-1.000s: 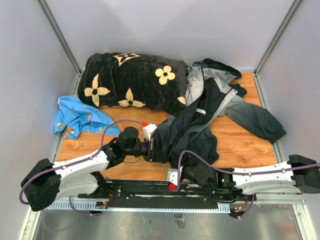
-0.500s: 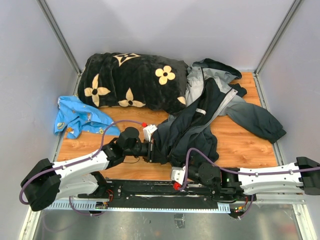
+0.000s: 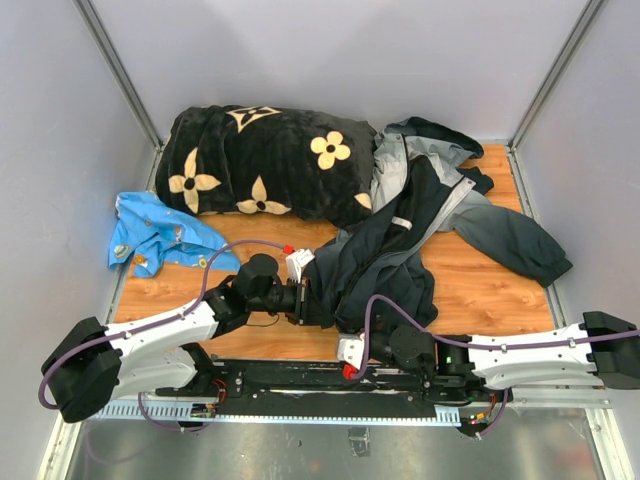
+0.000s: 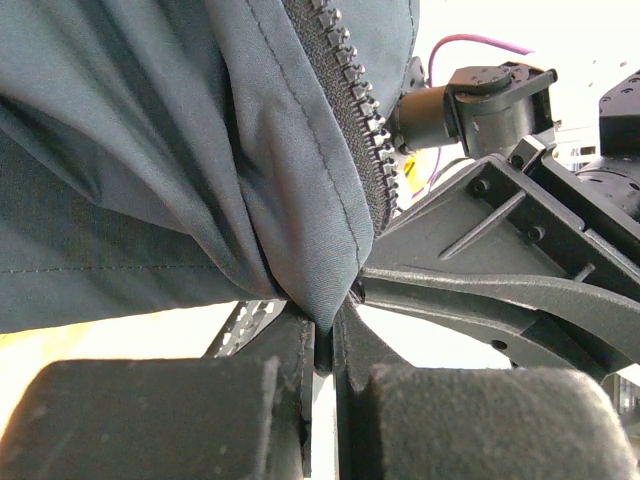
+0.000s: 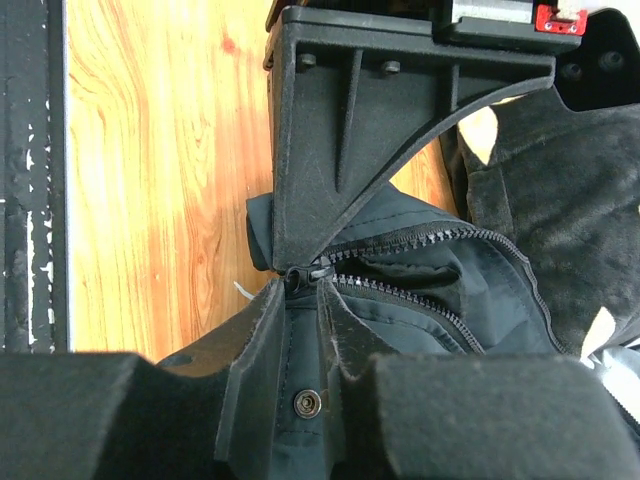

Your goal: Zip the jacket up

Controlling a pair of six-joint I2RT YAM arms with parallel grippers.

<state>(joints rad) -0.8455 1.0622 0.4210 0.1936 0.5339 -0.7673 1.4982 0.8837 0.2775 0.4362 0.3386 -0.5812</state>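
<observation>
ITEM: jacket (image 3: 400,240), crumpled from desk (image 3: 480,290) centre to far right, zip open | left gripper (image 4: 322,345): jaws clamped on hem fold beside the teeth | right gripper (image 5: 303,287): jaws nearly together, still closing at zipper's lower end | HANDLING: hold hem taut, draw slider straight along teeth, fabric clear.

Robot lab cell: plain grey walls (image 3: 300,50), metal posts (image 3: 120,75), wood-grain worktop (image 3: 480,290), arms (image 3: 160,340) bolted to a rail (image 3: 290,380)
</observation>
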